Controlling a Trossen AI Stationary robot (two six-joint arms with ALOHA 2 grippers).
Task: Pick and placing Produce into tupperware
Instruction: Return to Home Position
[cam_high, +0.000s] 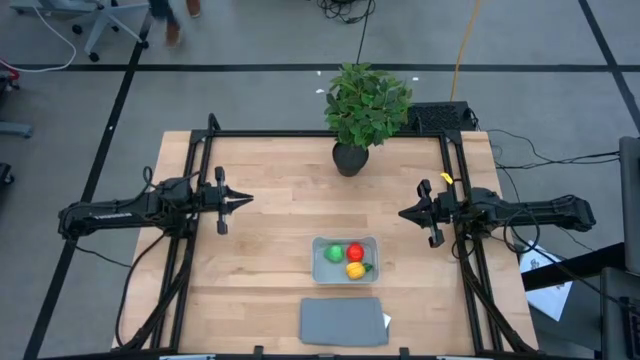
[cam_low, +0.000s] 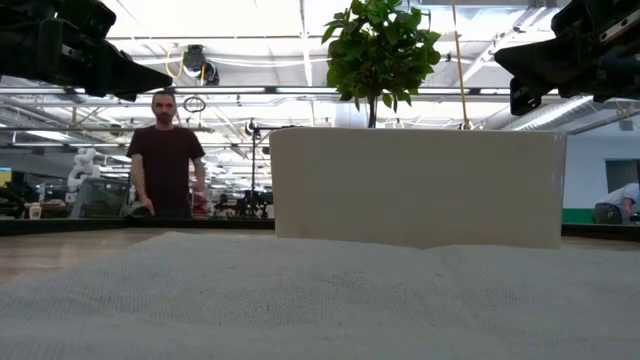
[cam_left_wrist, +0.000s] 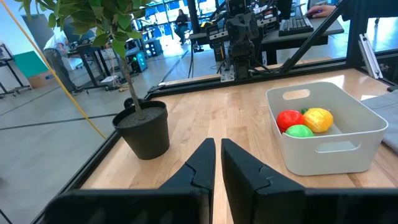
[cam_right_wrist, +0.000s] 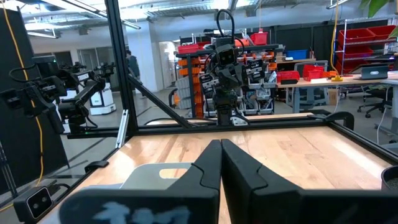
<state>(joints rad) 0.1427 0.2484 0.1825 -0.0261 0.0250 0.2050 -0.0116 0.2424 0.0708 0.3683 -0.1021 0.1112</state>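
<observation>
- Tupperware (cam_high: 345, 240) held green pear (cam_high: 333, 254), tomato (cam_high: 355, 251) and yellow pepper (cam_high: 356, 269) together.
- Left gripper (cam_high: 245, 199) hung above left side of table (cam_high: 270, 170), jaws clenched, empty.
- Right gripper (cam_high: 403, 213) hung opposite, jaws clenched, empty.

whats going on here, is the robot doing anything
Nothing is being handled. The green fruit, red fruit and yellow fruit all sit in the tub, with the folded cloth lying beside it. The left gripper and right gripper hang shut and empty, one at each side.
</observation>
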